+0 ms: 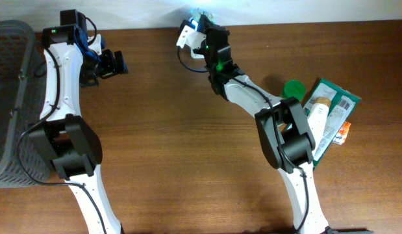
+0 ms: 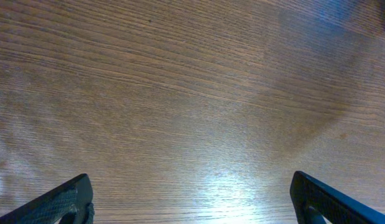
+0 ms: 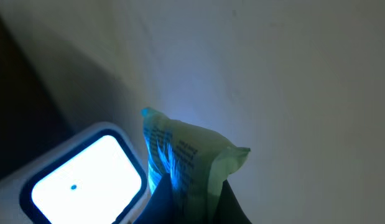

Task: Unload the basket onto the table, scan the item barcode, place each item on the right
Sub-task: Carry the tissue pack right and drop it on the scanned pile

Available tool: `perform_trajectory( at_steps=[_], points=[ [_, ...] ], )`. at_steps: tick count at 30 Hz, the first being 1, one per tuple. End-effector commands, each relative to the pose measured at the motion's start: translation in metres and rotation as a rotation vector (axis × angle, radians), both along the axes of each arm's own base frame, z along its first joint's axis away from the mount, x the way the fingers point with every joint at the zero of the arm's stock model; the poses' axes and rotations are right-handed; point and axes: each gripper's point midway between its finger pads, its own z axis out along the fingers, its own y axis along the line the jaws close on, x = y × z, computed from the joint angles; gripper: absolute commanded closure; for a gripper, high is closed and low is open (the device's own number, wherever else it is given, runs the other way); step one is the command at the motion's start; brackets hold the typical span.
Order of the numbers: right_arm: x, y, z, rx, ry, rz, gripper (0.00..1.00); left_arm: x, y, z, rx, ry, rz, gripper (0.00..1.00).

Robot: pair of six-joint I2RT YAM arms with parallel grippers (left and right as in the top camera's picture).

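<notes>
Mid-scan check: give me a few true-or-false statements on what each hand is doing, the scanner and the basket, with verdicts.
1. The right hand is shut on a pale green packet. True.
2. The scanner has a dark window. False: its window glows blue-white, right beside the packet.
3. The left hand is open and empty, over bare table. True.
4. The grey basket sits at the right edge of the table. False: it is at the left edge, next to the left arm.
</notes>
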Motion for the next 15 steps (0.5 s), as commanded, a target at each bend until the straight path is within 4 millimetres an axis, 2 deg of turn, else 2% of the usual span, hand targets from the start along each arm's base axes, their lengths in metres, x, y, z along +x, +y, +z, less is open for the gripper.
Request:
perform_trajectory(
  at_steps=[1, 2, 3, 4, 5, 6, 7, 8, 9, 12, 14, 15],
  points=[
    [-0.023, -0.014, 0.12, 0.173, -0.088, -0.031, 0.96, 0.003, 0.002, 0.009, 0.008, -0.024, -0.005, 0.01],
    [-0.029, -0.018, 0.136, 0.207, -0.089, -0.041, 0.96, 0.003, 0.002, 0.009, 0.008, -0.024, -0.005, 0.01],
    [-0.043, -0.026, 0.169, 0.281, -0.089, -0.051, 0.96, 0.003, 0.002, 0.009, 0.008, -0.024, -0.005, 0.01],
    [-0.055, -0.031, 0.191, 0.344, -0.082, -0.051, 0.96, 0.003, 0.002, 0.009, 0.008, -0.024, -0.005, 0.01],
    [-0.066, -0.036, 0.206, 0.411, -0.063, -0.056, 0.96, 0.003, 0.002, 0.009, 0.008, -0.024, -0.005, 0.01],
    [-0.085, -0.047, 0.228, 0.506, -0.024, -0.074, 0.96, 0.003, 0.002, 0.009, 0.008, -0.024, -0.005, 0.01],
    [-0.097, -0.056, 0.239, 0.557, -0.006, -0.102, 0.96, 0.003, 0.002, 0.009, 0.008, -0.024, -0.005, 0.01],
    [-0.113, -0.072, 0.249, 0.626, 0.026, -0.163, 0.96, 0.003, 0.002, 0.009, 0.008, -0.024, -0.005, 0.01],
    [-0.149, -0.1, 0.261, 0.698, 0.089, -0.26, 0.96, 0.003, 0.002, 0.009, 0.008, -0.024, -0.005, 0.01],
    [-0.209, -0.138, 0.264, 0.825, 0.217, -0.377, 0.96, 0.003, 0.002, 0.009, 0.008, -0.024, -0.005, 0.01],
    [-0.249, -0.173, 0.258, 0.983, 0.289, -0.499, 0.96, 0.003, 0.002, 0.009, 0.008, -0.024, -0.005, 0.01],
    [-0.273, -0.199, 0.25, 1.053, 0.328, -0.596, 0.96, 0.003, 0.002, 0.009, 0.008, -0.024, -0.005, 0.01]
  ],
)
